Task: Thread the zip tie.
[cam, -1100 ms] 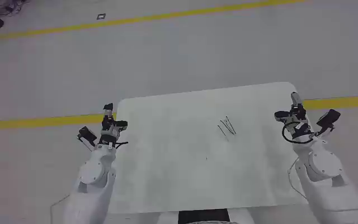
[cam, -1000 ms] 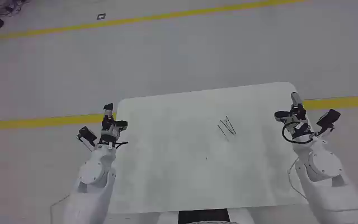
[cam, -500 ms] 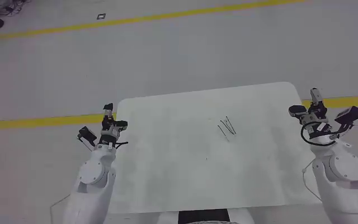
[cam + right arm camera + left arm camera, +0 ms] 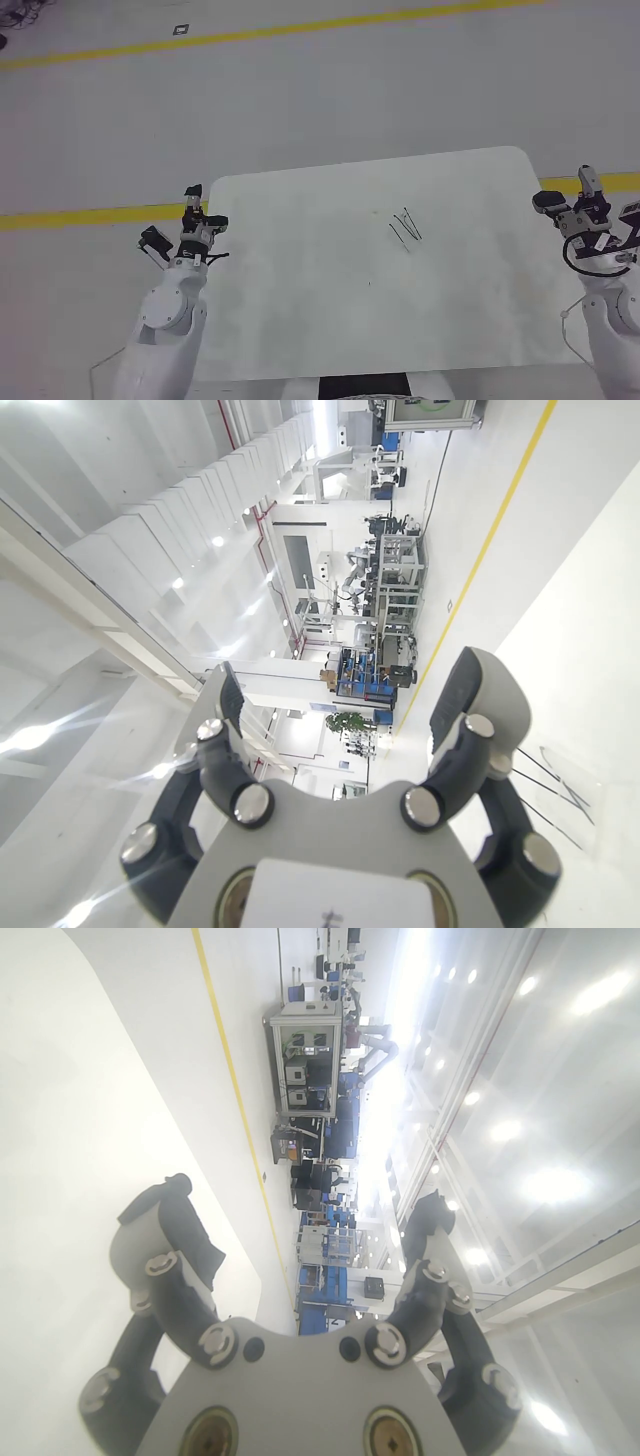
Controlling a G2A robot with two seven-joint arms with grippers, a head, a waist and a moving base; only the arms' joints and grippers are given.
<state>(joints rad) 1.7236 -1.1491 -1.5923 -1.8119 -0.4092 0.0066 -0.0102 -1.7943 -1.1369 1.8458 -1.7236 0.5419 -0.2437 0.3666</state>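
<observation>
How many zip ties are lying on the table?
3, I think: thin black zip ties bunched right of the middle of the table, two crossing, one beside them. Overlap may hide more.

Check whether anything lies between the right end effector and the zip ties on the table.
Nothing visible does. The zip ties lie on the white table, and the right end effector hangs open just beyond the table's right edge. Only bare tabletop shows between them.

The zip ties (image 4: 405, 227), lying right of the tabletop's (image 4: 300, 300) centre, are too small to count: thin overlapping strands. In the right wrist view, the right gripper (image 4: 347, 680) hides one end of them.
</observation>
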